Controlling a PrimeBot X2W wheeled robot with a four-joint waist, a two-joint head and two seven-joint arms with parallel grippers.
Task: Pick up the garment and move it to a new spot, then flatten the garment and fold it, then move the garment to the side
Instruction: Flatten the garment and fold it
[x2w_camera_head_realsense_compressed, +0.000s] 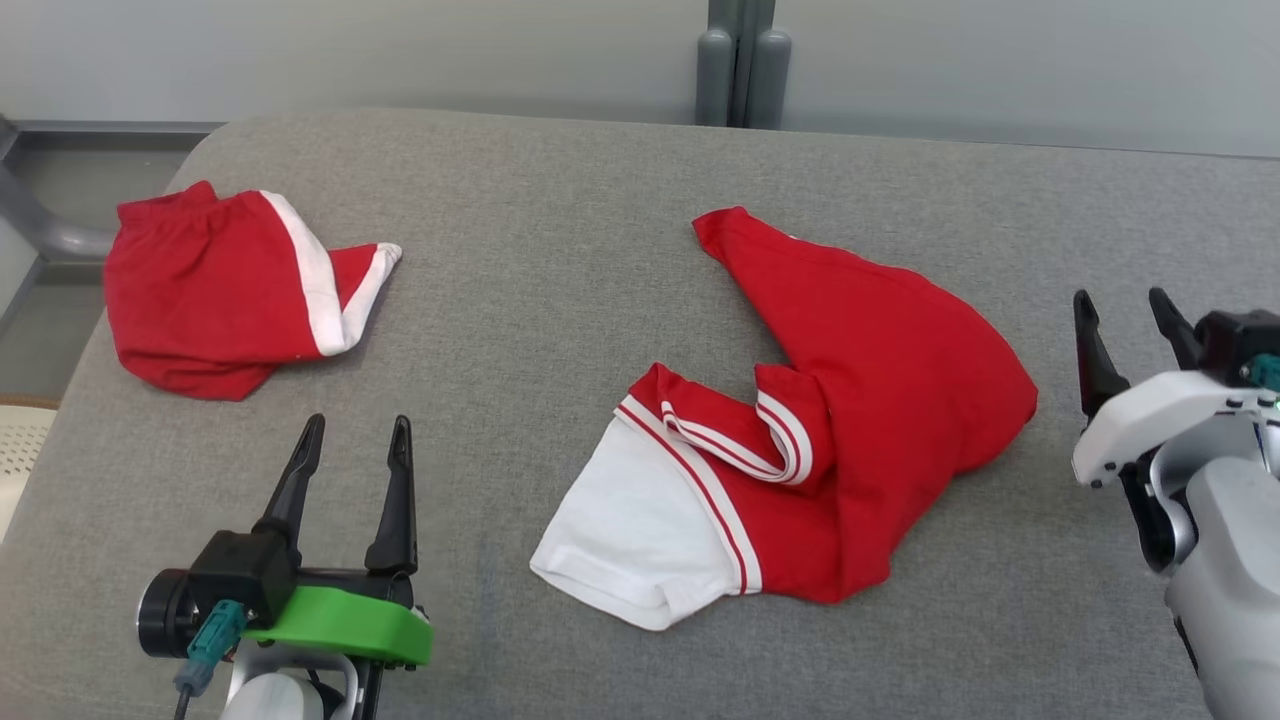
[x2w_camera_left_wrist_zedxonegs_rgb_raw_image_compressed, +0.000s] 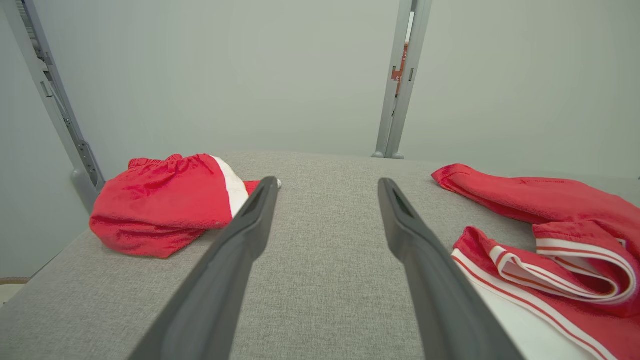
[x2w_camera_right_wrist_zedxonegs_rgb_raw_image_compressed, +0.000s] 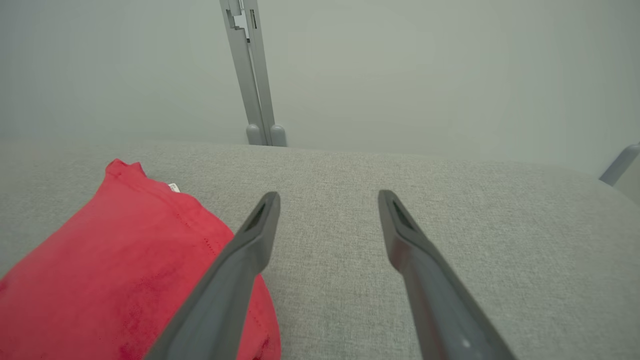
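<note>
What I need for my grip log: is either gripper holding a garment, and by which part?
Nothing is held. The left gripper and the right gripper stand open and empty; the shirt lies loose on the table.

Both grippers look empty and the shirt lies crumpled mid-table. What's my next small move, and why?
Probably bring the right gripper across to the shirt's red right edge and pinch it. The red-and-white shirt lies bunched on the grey table, striped trim folded over, so it needs pulling flat before folding. Both grippers are open and empty; the right gripper sits by the shirt's right side.
</note>
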